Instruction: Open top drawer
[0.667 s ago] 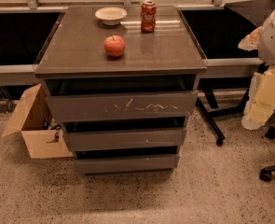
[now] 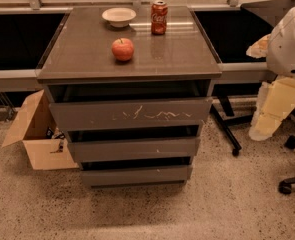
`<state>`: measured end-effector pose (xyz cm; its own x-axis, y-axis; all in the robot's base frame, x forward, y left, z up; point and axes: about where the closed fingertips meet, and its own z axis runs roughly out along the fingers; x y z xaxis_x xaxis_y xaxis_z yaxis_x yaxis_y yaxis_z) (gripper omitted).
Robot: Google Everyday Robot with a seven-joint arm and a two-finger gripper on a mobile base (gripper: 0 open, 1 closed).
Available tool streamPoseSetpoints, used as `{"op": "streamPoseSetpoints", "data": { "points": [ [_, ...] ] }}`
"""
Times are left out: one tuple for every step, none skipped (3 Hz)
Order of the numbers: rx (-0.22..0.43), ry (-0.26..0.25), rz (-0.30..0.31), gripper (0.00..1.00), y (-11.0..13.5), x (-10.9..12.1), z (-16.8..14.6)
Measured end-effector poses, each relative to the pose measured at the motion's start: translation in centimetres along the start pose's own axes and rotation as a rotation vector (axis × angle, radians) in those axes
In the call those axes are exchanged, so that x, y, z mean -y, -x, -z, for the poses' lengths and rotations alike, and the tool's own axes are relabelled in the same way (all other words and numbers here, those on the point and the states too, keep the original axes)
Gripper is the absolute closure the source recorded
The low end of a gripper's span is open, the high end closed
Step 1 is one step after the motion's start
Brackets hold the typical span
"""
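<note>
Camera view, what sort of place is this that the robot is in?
Probably an office or lab workspace: a grey drawer cabinet on a speckled floor, a wheeled chair base at right, and a cardboard box at left. The gripper hangs right of the cabinet.

Grey top drawer (image 2: 129, 115) with whitish scratches, red apple (image 2: 122, 49), red can (image 2: 159, 17), cream gripper (image 2: 269, 114) at right.

Top drawer (image 2: 132, 115): a wide grey front without a handle is seen, the tallest of three.
Marks: a band of pale whitish scratches is spread across its middle.
Pose: the front is held level and upright; a dark gap is shown above it.
Place: it is set directly under the cabinet top.
Gripper (image 2: 269, 115): it is held well apart at the right, touching nothing.
</note>
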<state>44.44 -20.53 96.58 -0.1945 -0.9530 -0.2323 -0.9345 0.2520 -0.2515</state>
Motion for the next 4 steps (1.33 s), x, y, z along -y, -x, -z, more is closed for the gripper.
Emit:
{"op": "streamPoseSetpoints", "data": {
  "points": [
    [0.118, 0.063, 0.049, 0.0, 2.5, 0.1, -5.8],
    [0.218, 0.122, 0.075, 0.0, 5.1, 0.2, -10.1],
    [0.217, 0.127, 0.085, 0.0, 5.3, 0.1, -10.9],
    [0.216, 0.145, 0.131, 0.0, 5.9, -0.1, -14.2]
  ]
}}
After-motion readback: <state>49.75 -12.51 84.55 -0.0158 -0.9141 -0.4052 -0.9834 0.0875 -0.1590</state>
